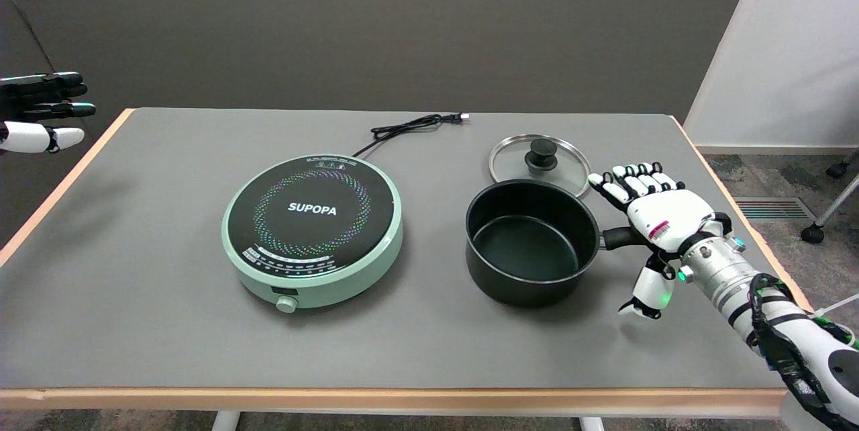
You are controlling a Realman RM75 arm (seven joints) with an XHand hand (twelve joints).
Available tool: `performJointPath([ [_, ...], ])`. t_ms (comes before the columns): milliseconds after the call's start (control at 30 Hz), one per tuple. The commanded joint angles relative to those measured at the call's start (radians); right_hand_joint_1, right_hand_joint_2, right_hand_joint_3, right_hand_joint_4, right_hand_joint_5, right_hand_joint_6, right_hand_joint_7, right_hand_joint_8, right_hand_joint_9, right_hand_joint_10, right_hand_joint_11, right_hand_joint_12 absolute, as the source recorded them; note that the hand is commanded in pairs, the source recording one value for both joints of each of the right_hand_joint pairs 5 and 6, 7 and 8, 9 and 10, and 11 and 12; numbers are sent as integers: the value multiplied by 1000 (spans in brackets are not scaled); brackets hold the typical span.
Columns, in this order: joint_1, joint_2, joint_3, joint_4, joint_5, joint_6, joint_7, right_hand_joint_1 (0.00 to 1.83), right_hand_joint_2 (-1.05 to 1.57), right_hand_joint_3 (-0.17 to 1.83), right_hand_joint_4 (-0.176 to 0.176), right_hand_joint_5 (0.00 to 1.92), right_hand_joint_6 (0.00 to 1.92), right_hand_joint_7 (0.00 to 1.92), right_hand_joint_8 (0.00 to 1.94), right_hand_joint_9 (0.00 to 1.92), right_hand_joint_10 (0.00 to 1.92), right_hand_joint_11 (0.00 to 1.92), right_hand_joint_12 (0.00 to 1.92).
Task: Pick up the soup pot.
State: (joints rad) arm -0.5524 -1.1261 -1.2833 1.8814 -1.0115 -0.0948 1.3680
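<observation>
Reaching in from the near right, the right hand (661, 219) hung open over the black handle of the soup pot (530, 240), fingers spread toward the far side and thumb hanging down on the near side, gripping nothing. That pot sat empty and uncovered on the grey bench (134, 323), right of centre. Left of it, a short gap away, stood a green induction cooker (314, 229). Just beyond the pot's far rim lay a glass lid (539, 157) with a black knob. Farther back trailed the cooker's black power cord (409, 127).
</observation>
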Motion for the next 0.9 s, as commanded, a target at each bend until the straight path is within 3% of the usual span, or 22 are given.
performJointPath([
  [33,-9,-1,10,-3,-7,30,2,1049,-438,907,176,28,28,28,28,28,28,28,28],
  [333,-5,3,0,-6,-7,32,4,1042,-435,956,176,30,30,30,30,30,30,30,30],
  [467,-4,3,0,-6,-7,32,4,1039,-454,1197,176,40,40,40,40,40,40,40,40],
  [567,-4,3,-1,-6,-7,32,4,1027,-397,1218,176,96,96,96,96,96,96,96,96],
  [633,-46,-2,-63,154,-139,27,111,1026,-382,1207,176,152,152,152,152,152,152,152,152],
  [667,-6,3,-2,-7,-7,32,2,1029,-379,1207,176,185,185,185,185,185,185,185,185],
  [900,-6,3,-9,-9,-7,32,0,1057,-394,1265,176,356,356,356,356,356,356,356,356],
])
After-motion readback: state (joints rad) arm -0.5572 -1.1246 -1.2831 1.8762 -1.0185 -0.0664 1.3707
